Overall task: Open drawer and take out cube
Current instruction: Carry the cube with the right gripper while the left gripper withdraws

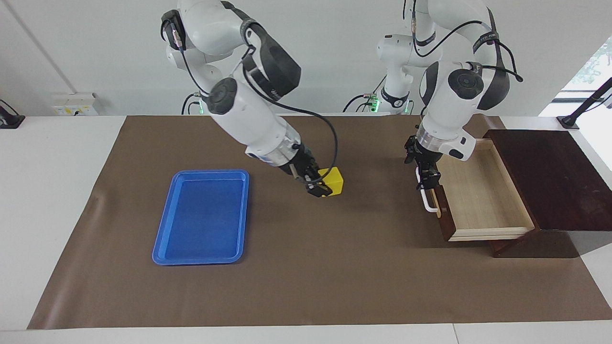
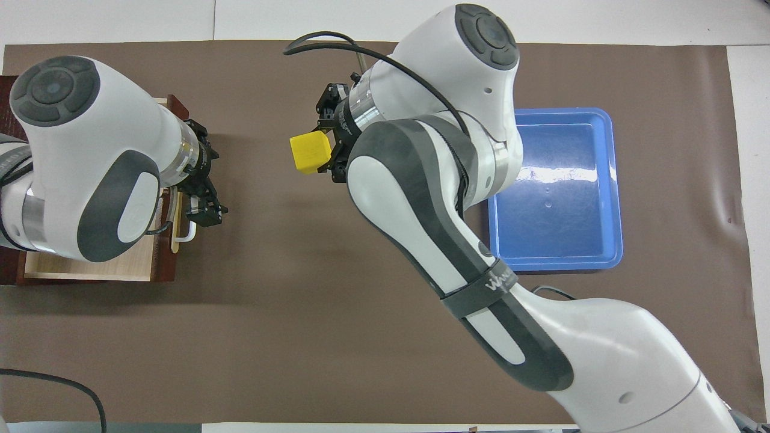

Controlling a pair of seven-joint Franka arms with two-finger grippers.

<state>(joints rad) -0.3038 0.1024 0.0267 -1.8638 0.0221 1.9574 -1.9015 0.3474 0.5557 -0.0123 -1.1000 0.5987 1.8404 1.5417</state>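
Facing view: the right gripper (image 1: 319, 187) grasps the cube (image 1: 333, 180) above the mat, between the blue tray (image 1: 201, 217) and the open drawer (image 1: 483, 196); the tray lies toward the right arm's end.

Overhead view: the left gripper (image 2: 203, 207), released, sits at the handle (image 2: 183, 231); the right arm is the one carrying.

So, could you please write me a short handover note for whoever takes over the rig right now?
Left gripper: open, at the drawer's handle.
Right gripper: shut on the cube, held over the brown mat, between the drawer and the blue tray.
Done: drawer pulled open; cube out of it.
Left: set the cube down, probably in the empty tray.
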